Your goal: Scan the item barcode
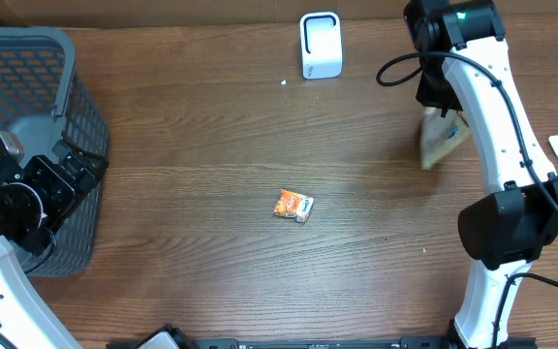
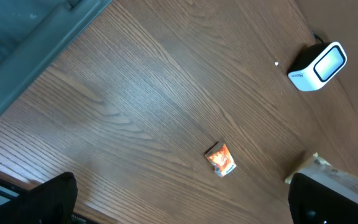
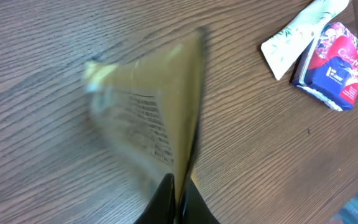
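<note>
A flat tan packet (image 1: pixel 442 141) with printed text on one face hangs above the right side of the table, blurred in the right wrist view (image 3: pixel 160 93). My right gripper (image 3: pixel 180 180) is shut on its edge, fingers pressed together on the thin packet. The white scanner (image 1: pixel 320 45) stands at the back centre, well left of the packet, and also shows in the left wrist view (image 2: pixel 316 65). My left gripper (image 2: pixel 182 214) stands open and empty over the basket, near its right rim. No barcode is readable.
A grey mesh basket (image 1: pixel 27 58) fills the left edge. A small orange packet (image 1: pixel 294 206) lies mid-table. A white-green packet (image 3: pixel 297 34) and a blue-red packet (image 3: pixel 334 65) lie at the right edge. The right arm (image 1: pixel 492 126) stretches over the right side.
</note>
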Motion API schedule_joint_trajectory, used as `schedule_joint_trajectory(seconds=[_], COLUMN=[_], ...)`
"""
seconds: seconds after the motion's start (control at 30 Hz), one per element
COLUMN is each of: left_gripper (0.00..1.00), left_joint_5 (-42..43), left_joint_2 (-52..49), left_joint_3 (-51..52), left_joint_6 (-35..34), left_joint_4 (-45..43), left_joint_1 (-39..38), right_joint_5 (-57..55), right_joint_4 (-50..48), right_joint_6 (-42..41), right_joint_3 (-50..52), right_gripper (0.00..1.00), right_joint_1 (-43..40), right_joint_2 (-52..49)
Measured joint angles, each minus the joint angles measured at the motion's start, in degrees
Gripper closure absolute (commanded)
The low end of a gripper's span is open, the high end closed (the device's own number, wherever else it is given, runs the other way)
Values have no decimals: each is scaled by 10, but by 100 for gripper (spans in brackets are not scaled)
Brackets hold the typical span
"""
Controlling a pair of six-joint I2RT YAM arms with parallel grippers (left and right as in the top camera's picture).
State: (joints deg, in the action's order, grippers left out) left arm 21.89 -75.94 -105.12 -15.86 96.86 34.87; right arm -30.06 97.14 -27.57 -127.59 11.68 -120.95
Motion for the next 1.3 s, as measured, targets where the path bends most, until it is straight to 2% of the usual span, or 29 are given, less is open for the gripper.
schedule_joint_trajectory(seconds=[0.4, 0.7, 0.97, 1.3], left_gripper=[0, 0, 0, 0], left_joint_5=[0, 0, 0, 0], left_joint_2=[0, 0, 0, 0], left_joint_3=[0, 0, 0, 0], left_joint_6=[0, 0, 0, 0], left_joint_4=[0, 0, 0, 0], left_joint_1=[0, 0, 0, 0], right_joint_5=[-19, -41, -47, 10], right_joint_4=[0, -45, -106, -108], right_joint_6=[2, 26, 82, 91], right_joint_3=[7, 7, 35, 35], right_gripper=[96, 96, 96, 96], right_joint_1=[-12, -99, -155, -125], right_joint_2=[15, 15, 15, -24])
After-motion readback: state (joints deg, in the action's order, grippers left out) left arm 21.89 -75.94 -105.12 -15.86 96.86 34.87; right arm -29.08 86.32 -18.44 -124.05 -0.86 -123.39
